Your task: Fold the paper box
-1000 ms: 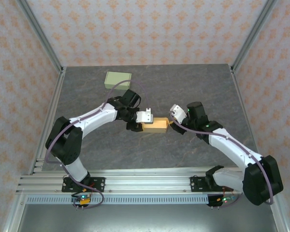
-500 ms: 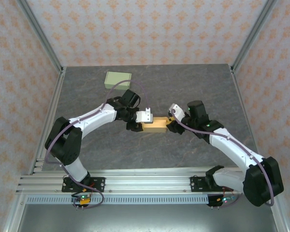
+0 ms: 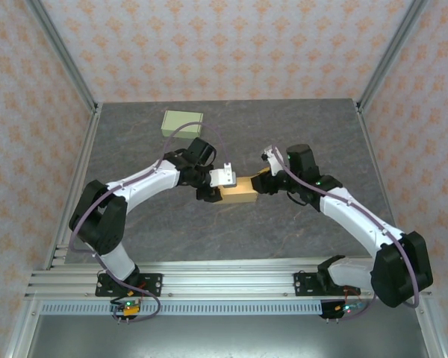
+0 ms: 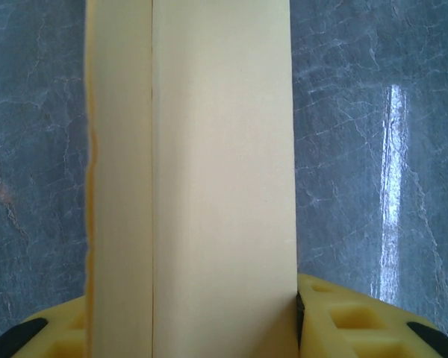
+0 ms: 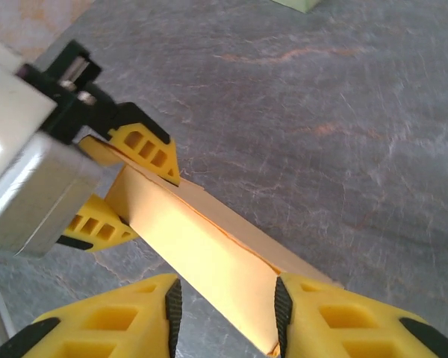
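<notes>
From above, the left claw [image 3: 215, 189] and the right claw [image 3: 266, 183] meet over the middle of the grey counter [image 3: 306, 134]. The paper box [image 3: 239, 192] is tan and long. It sits right between the two claws. The left claw is at one end and the right claw is at the other end. A green box [image 3: 182, 121] lies well beyond the left claw, near the back wall. It is well apart from both claws.

In the left wrist view, the paper box [image 4: 209, 179] runs straight out from the left claw [image 4: 190, 328] and up to the top edge. The yellow fingers [image 4: 343, 324] sit tight on both sides of the box. This claw is pinching the paper box. One long fold line runs down the box near its left side. The shiny counter [image 4: 373, 149] shows on both sides.

In the right wrist view, the right claw [image 5: 224, 313] has its yellow fingers [image 5: 134, 313] spread apart. The near end of the paper box [image 5: 201, 246] pokes in between them. The box lies against the right-hand finger. This claw does not look like it is squeezing the box. The box slants away from this claw toward the left claw [image 5: 123, 186], which pinches the far end between two yellow fingers. The seam along the top of the box gapes a little. The counter [image 5: 321, 112] lies beyond the box.
</notes>
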{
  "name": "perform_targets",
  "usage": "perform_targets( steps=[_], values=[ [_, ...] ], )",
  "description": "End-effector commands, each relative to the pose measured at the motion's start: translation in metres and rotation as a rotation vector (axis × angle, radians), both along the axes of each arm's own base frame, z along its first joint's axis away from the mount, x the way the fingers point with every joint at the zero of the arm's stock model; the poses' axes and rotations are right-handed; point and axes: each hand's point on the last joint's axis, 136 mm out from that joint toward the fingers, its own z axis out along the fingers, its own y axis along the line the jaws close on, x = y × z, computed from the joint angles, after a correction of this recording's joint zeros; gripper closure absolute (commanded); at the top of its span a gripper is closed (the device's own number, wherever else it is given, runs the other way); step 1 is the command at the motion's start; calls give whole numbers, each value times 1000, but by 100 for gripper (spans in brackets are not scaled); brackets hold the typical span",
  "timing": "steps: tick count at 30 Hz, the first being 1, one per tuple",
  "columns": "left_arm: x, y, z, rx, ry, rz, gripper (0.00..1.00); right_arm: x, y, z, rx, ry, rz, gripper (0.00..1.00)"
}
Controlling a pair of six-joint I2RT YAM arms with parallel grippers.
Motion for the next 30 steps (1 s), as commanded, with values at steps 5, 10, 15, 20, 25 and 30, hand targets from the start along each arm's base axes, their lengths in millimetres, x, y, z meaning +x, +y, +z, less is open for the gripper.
perform_targets(
  steps=[5,10,15,20,25,30],
  values=[
    [-2,11,-29,76,83,42,59,5,-21,-13,-20,100,-206,54],
    [0,10,-31,91,102,33,59,12,-26,-26,-80,107,-230,54],
    [2,7,-30,88,114,29,59,20,-25,-36,-123,111,-230,61],
    [8,3,-28,84,125,41,59,26,-15,-36,-146,93,-245,71],
    [10,-1,-26,71,121,52,59,32,-11,-41,-213,65,-312,82],
    [12,-1,-26,80,109,48,59,35,-22,-42,-281,45,-351,81]
  ],
)
